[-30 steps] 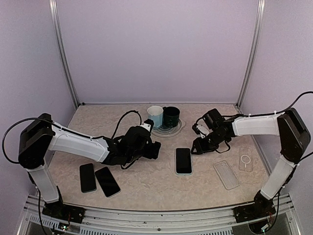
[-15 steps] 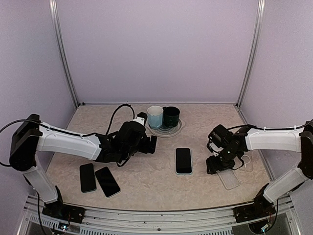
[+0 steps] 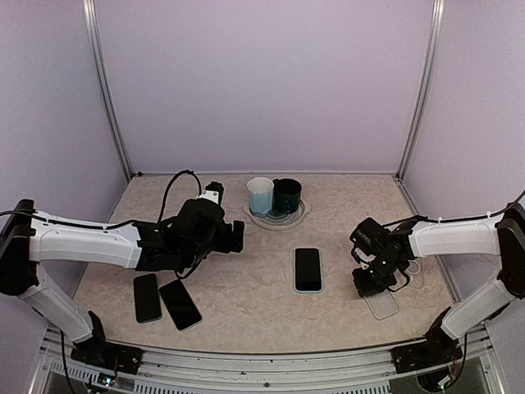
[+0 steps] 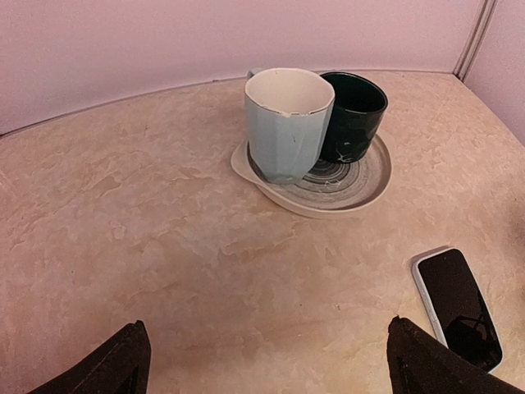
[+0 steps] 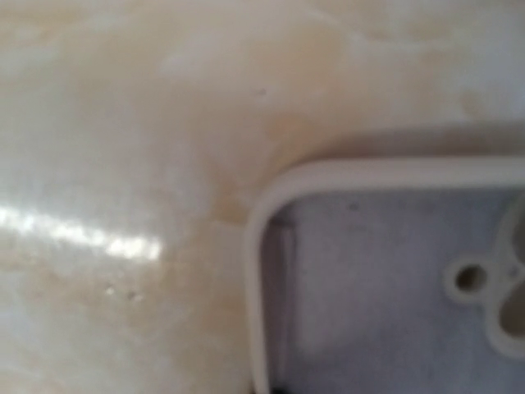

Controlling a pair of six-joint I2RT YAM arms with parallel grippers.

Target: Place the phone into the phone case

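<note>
A phone with a white edge lies screen-up in the middle of the table; it also shows at the right edge of the left wrist view. A clear phone case lies to its right. My right gripper is down on the case's far end. The right wrist view shows a blurred close-up of the case's corner and the tabletop beside it, the rim running down out of view; the jaws are shut. My left gripper hovers open and empty left of the phone, its fingertips far apart.
A light blue cup and a dark green cup stand on a round plate at the back middle. Two black phones lie near the front left. Another clear case lies behind the right arm.
My right gripper swung from beside the phone to the clear case, dropped onto its far end and shut. My left arm drew back to the left and opened fully.
</note>
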